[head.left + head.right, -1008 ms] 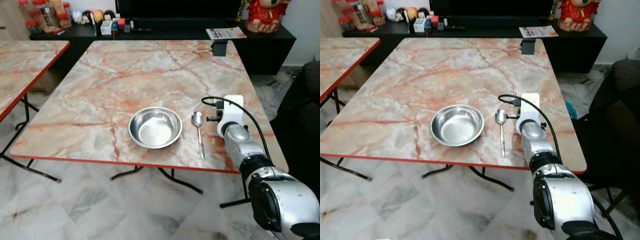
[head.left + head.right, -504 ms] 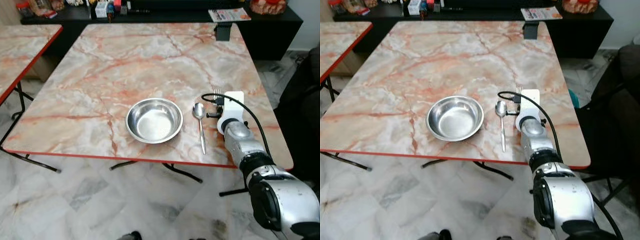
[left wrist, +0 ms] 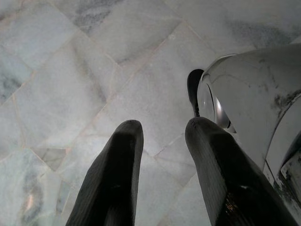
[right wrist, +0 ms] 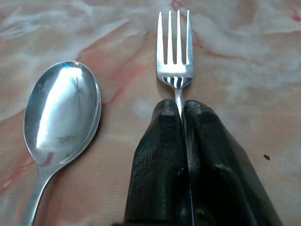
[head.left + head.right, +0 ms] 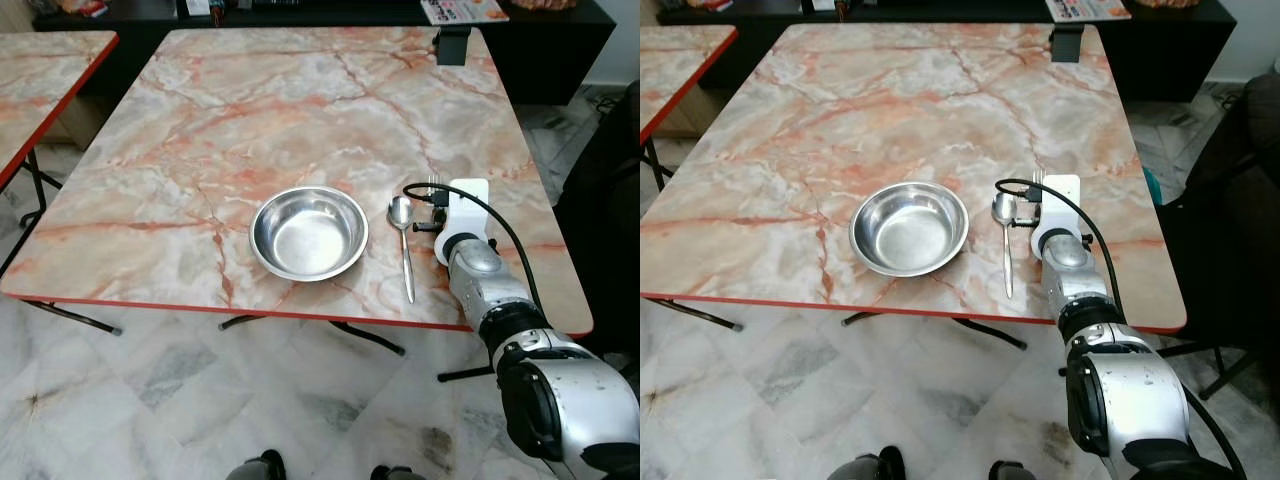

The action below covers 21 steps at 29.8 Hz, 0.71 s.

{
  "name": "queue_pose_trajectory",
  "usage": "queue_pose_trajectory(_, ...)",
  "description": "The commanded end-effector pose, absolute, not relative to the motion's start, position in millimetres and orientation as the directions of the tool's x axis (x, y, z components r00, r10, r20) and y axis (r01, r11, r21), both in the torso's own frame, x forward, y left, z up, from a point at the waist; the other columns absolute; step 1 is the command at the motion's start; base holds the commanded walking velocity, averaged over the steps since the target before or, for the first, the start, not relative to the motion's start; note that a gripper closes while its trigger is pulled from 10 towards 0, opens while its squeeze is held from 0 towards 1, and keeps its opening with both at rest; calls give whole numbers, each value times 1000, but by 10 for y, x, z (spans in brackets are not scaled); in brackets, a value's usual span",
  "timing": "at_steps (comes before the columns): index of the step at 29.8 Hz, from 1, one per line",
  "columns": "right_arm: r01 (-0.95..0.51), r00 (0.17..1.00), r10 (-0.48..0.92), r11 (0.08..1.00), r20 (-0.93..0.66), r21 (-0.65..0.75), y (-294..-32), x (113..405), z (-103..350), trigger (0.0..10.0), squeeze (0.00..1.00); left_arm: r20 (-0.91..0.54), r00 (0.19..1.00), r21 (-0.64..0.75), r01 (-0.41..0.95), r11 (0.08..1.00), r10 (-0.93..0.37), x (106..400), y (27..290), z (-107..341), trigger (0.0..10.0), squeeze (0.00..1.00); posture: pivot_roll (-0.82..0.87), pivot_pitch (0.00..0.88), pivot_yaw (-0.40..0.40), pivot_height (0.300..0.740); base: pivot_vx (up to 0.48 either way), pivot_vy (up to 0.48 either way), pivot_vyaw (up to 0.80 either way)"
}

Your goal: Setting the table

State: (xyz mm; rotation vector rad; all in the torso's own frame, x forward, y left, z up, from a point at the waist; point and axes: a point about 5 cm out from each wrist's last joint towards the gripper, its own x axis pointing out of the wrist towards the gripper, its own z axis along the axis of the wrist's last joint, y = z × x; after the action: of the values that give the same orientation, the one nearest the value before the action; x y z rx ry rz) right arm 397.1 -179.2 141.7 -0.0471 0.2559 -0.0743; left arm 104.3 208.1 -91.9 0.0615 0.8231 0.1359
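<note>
Three pieces of tableware so far: one steel bowl (image 5: pixel 309 231), one spoon (image 5: pixel 403 244) and one fork (image 4: pixel 175 52). Bowl sits near the front edge of the marble table (image 5: pixel 290 110), spoon lies just to its right with the handle pointing toward the robot, and the fork is just right of the spoon, tines pointing away. Right gripper (image 4: pixel 182 110) is pinching the fork's neck just below the tines, fingers (image 4: pixel 157 155) pressed tight together on it, down low over the tabletop. From the head camera the white wrist block and black cable cover most of the fork, only the tine tips poke out past it.

Left gripper (image 3: pixel 162 134) hangs down by the robot's side over the floor, its two fingers a bit apart with nothing between them, next to a rounded silver body part.

One small dark box (image 5: pixel 453 45) stands at the far right edge of the table, a magazine (image 5: pixel 1087 9) lies on the black cabinet behind it. Second matching red-edged table (image 5: pixel 40 70) off to the left, dark chair (image 5: pixel 1240 200) on the right. Floor is pale marble tile (image 5: pixel 150 390), and the robot's two feet show at the bottom
</note>
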Motion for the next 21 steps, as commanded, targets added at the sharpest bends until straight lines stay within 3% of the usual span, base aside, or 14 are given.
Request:
queue_pose_trajectory(1,59,959,-71,997,-275,-54,-1768,3963,1384,10000,714,-752,645,102,-96,990,140,949,2062,-955,10000,0,27,245,28,740,0,0,0)
queue_pose_trajectory(2,57,958,-70,997,-277,-54,-1765,3962,1381,10000,1000,-752,644,102,-97,990,140,951,2060,-955,10000,0,29,247,27,740,0,0,0)
queue_pose_trajectory(17,51,962,-61,998,-267,-44,-1735,3983,1426,10000,1000,-753,641,102,-110,989,149,985,2060,-953,10000,0,32,234,20,740,0,0,0)
queue_pose_trajectory(18,48,963,-57,998,-262,-44,-1731,3987,1437,10000,706,-753,641,102,-110,989,149,997,2059,-953,10000,0,32,227,20,740,0,0,0)
queue_pose_trajectory(21,43,965,-53,998,-258,-44,-1727,3991,1447,10000,706,-753,641,101,-110,989,148,1010,2057,-952,10000,0,32,227,20,740,0,0,0)
